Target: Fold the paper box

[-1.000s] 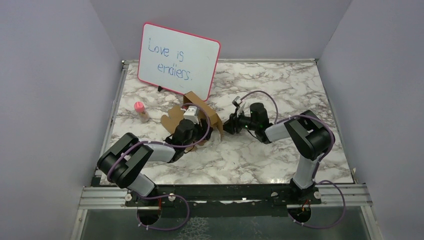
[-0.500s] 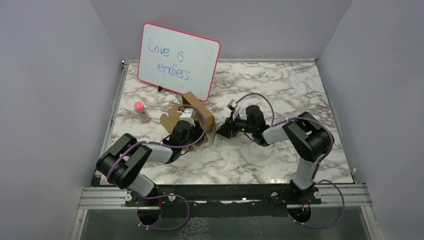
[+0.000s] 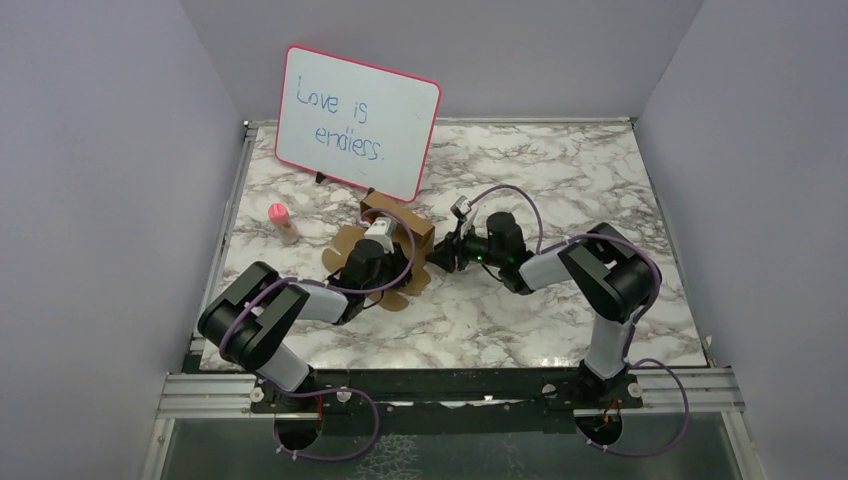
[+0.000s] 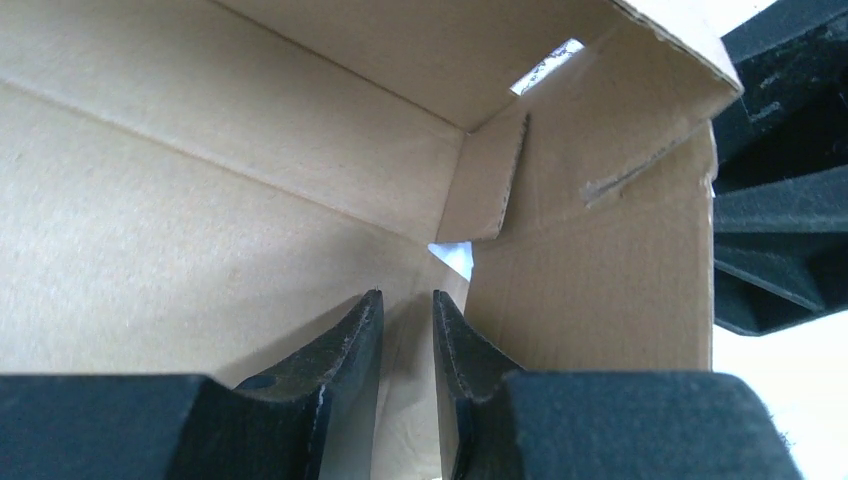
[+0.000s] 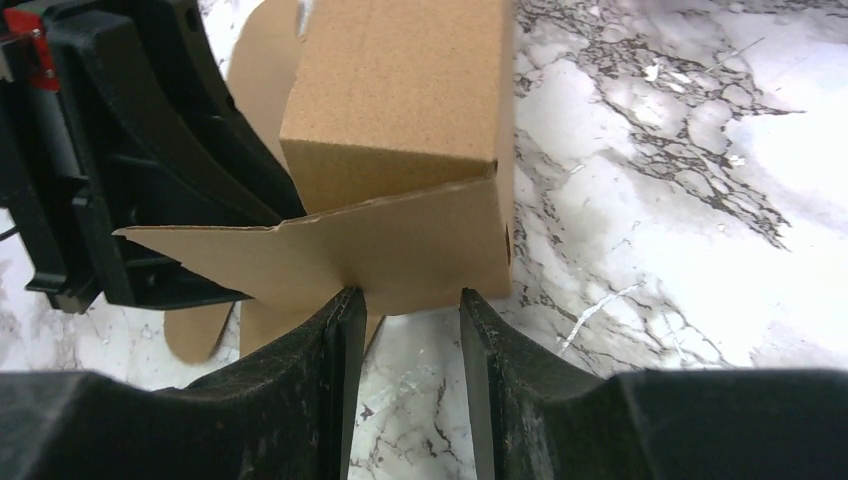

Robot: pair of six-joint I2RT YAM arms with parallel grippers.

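Since a second ago the paper box (image 3: pixel 410 225) has swung from tilted to squarer and more compact, the left claw has narrowed, and the right arm has crept left toward the box.

Left to right: a small pink-capped bottle (image 3: pixel 280 222) stands near the desk's (image 3: pixel 560 160) left edge, with the whiteboard (image 3: pixel 358 120) behind at the back edge. The box sits left of desk centre, just in front of the whiteboard.

The left gripper (image 4: pixel 405 295) is inside the box. Its fingers are nearly together with a slim gap, and nothing shows between them. The right gripper (image 5: pixel 405 292) is at the box's right side, fingers spread, tips right at the lower edge of a side flap, pinching nothing.

Progress is about midway, I judge. Walls are up and a corner tab is turned in, seen by the left wrist. Rounded flaps are still splayed flat on the desk, the top is open, and nothing looks locked.

Hard to see:
- The left fingertips are buried in the box in the top view.
- The box's far wall is hidden.
- Whether the right tips actually touch the flap, I cannot tell.
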